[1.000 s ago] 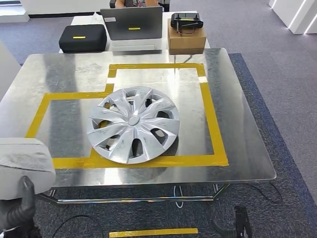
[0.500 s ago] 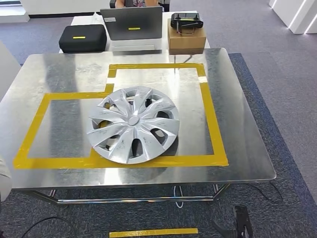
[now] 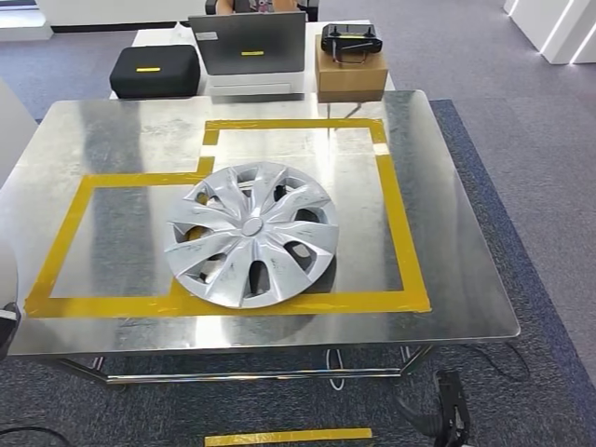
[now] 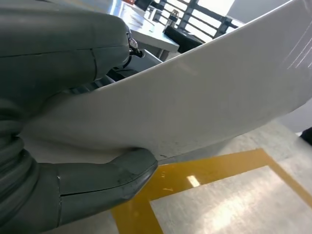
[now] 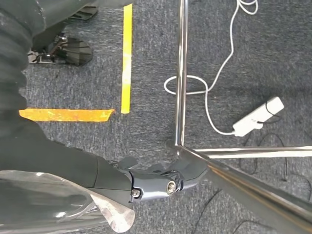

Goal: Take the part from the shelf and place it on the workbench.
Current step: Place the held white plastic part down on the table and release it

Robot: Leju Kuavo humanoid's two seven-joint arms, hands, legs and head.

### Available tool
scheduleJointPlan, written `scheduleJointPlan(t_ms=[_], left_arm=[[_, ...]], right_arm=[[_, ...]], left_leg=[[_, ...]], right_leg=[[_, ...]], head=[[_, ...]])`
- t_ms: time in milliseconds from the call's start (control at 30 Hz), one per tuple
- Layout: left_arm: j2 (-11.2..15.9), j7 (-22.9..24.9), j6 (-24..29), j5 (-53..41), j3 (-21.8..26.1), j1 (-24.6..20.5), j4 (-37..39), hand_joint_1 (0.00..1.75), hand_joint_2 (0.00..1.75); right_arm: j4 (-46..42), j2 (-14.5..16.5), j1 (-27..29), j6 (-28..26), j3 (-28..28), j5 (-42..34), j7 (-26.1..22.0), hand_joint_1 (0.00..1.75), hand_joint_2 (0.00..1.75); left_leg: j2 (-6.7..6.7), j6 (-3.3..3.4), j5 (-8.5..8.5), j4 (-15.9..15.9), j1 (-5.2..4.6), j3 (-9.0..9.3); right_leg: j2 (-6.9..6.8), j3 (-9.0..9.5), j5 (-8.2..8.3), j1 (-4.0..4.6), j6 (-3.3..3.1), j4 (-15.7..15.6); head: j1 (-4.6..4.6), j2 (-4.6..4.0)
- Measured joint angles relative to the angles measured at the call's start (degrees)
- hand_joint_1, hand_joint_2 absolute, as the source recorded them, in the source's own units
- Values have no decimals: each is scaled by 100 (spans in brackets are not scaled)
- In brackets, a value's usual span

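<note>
My left hand (image 4: 48, 58) grips a large white curved part (image 4: 206, 92), fingers on one face and the thumb (image 4: 110, 180) on the other, just above the workbench's yellow tape (image 4: 206, 170). In the head view a sliver of that part (image 3: 6, 270) shows at the left edge, beside the steel workbench (image 3: 436, 186). A silver hubcap (image 3: 250, 233) lies inside the taped outline. My right hand (image 3: 450, 414) hangs below the bench's front edge, fingers extended (image 5: 147, 180) over the carpet, holding nothing.
Behind the bench stand a black case (image 3: 155, 70), a laptop (image 3: 248, 45) with a person behind it, and a cardboard box (image 3: 350, 70) with a black device on top. Chrome bench legs (image 5: 181, 73), cables and a power strip (image 5: 259, 116) lie underneath. A yellow tape strip (image 3: 288, 435) marks the floor.
The white part and my left hand have slid left, nearly out of the head view. The hubcap has stayed put, and my right hand has barely shifted.
</note>
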Motion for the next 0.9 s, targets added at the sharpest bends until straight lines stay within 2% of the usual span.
scheduleJointPlan(t_ms=[133,300,467,567,700,733,867,900], left_arm=[[171,410,68,-889,-516,-544,569,175,175],[210,840,80,-1741,-1325,-1304,1231,175,175],[212,931,81,-1932,-1755,-1660,1588,175,175],[188,1105,7,-2350,-2028,-1913,1808,175,175],[36,1400,-98,-2960,-2506,-2412,2248,0,175],[-25,1486,-117,-3088,-2632,-2533,2357,0,175],[-272,1784,18,-3355,-3006,-2823,2643,0,0],[-329,1820,111,-3373,-3047,-2839,2662,0,0]], right_arm=[[15,-10,-74,-16,122,42,97,0,175],[35,-29,-168,-53,298,86,198,0,175],[51,-53,-179,-65,388,87,221,0,175],[56,-65,-195,-69,456,89,263,0,175],[63,-82,-244,-91,568,70,329,0,0],[66,-85,-256,-99,597,57,341,0,0],[78,-90,-272,-121,670,-33,353,0,0],[80,-90,-268,-125,678,-65,349,0,0]], left_leg=[[-2,1,0,3,-5,-1],[1,1,1,3,-7,-1],[7,1,0,5,-8,-2],[6,1,0,6,-7,-4],[6,2,0,6,-7,-5],[6,2,0,6,-7,-5],[7,2,0,8,-9,-4],[8,2,0,8,-9,-4]], right_leg=[[-9,0,1,-5,2,-3],[1,5,14,-7,9,-3],[8,-1,14,-7,9,-3],[3,-5,14,-7,9,-4],[4,-2,14,-7,9,-4],[6,-1,15,-7,9,-4],[10,1,18,-8,12,-4],[11,0,18,-9,12,-4]], head=[[1,0],[-1,0],[0,0],[0,0],[-1,0],[-1,0],[0,0],[0,0]])
